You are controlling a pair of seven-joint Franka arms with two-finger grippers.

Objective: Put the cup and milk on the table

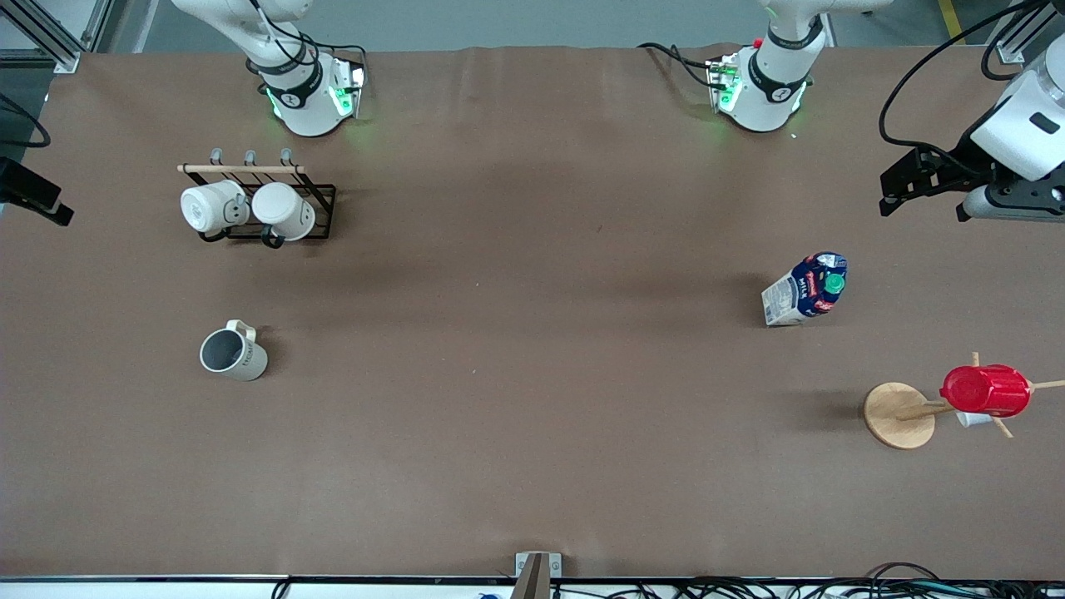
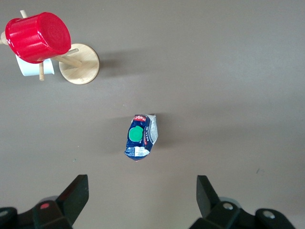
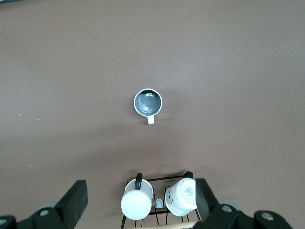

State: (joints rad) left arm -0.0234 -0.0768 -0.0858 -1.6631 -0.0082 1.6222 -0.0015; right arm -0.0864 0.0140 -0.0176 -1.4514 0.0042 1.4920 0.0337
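Observation:
The cream-white cup (image 1: 234, 354) stands upright on the brown table (image 1: 516, 349) toward the right arm's end, with its dark inside showing; it also shows in the right wrist view (image 3: 148, 102). The milk (image 1: 805, 289) stands upright on the table toward the left arm's end, and the left wrist view shows its green cap from above (image 2: 139, 137). My left gripper (image 1: 894, 195) is open and empty, high over the table beside the milk (image 2: 141, 183). My right gripper (image 1: 46, 204) is open and empty, high over the mug rack (image 3: 140, 186).
A black wire rack (image 1: 320, 212) with two white mugs (image 1: 250, 210) lies farther from the front camera than the cup. A wooden mug tree (image 1: 899, 414) with a red cup (image 1: 986, 391) stands nearer to the front camera than the milk.

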